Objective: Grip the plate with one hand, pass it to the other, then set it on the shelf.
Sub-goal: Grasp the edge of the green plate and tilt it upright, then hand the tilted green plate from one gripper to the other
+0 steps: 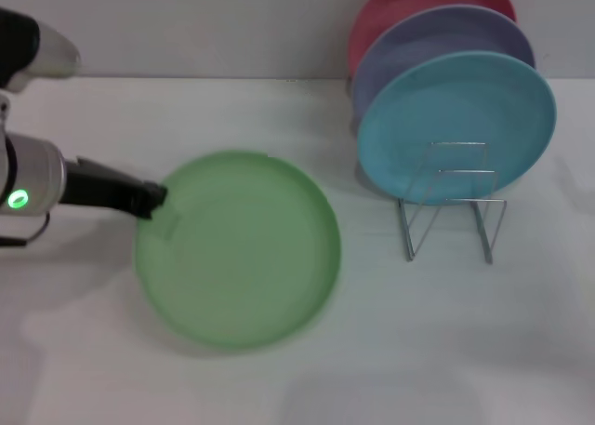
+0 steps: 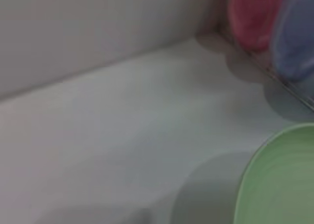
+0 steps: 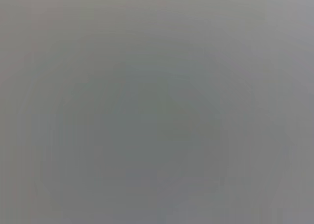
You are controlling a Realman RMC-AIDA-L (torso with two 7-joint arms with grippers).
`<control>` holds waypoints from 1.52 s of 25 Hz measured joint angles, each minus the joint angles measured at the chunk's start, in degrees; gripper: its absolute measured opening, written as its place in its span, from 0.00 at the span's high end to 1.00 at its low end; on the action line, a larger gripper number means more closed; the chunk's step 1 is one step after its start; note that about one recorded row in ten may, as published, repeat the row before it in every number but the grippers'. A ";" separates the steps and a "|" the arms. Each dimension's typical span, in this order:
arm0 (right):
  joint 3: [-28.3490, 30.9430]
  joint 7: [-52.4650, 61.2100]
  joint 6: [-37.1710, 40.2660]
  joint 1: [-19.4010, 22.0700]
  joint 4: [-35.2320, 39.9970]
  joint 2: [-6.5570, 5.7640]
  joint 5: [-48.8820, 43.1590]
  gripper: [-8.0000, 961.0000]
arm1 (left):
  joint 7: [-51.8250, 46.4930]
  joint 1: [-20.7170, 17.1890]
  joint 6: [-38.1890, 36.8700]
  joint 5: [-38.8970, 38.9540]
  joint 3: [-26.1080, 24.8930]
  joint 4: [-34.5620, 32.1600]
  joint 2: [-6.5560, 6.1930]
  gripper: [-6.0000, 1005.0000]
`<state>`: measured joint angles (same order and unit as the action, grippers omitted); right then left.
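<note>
So this is the very first step: the left claw has the light green plate by its left rim, fingers clamped on the edge, one black fingertip lying over the inside of the rim. The plate looks slightly lifted or tipped off the white bench rather than lying flat, judging by the soft shadow under it, but that's hard to call from the head view. The left wrist view catches a slice of green rim, the bench behind it and the pink and lavender plates in the shelf.

The right claw isn't visible anywhere; its wrist camera shows plain grey, but that arm is on the move out of view.

The shelf sits well to the right of the plate, with a sky-blue plate, a lavender plate and a pink plate already standing in it.

Next up is raising the plate clear and bringing it toward the middle so the right arm can take the free rim. The front slot looks open.
</note>
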<state>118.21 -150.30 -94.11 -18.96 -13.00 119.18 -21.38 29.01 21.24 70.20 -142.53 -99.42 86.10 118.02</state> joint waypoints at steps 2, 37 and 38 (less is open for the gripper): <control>0.00 7.10 3.41 -1.59 -5.58 -0.30 -4.09 0.14 | 0.10 -0.01 -0.84 -0.67 -0.20 0.80 0.04 0.96; -13.31 127.91 25.93 -26.32 -56.00 -2.69 -105.67 0.15 | 1.13 -0.72 -9.80 -0.07 -0.59 3.54 0.19 0.94; -13.31 127.91 25.93 -26.32 -56.00 -2.69 -105.67 0.15 | 1.13 -0.72 -9.80 -0.07 -0.59 3.54 0.19 0.93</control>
<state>104.90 -22.39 -68.18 -45.28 -69.00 116.49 -127.05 30.14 20.52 60.40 -142.60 -100.01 89.64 118.21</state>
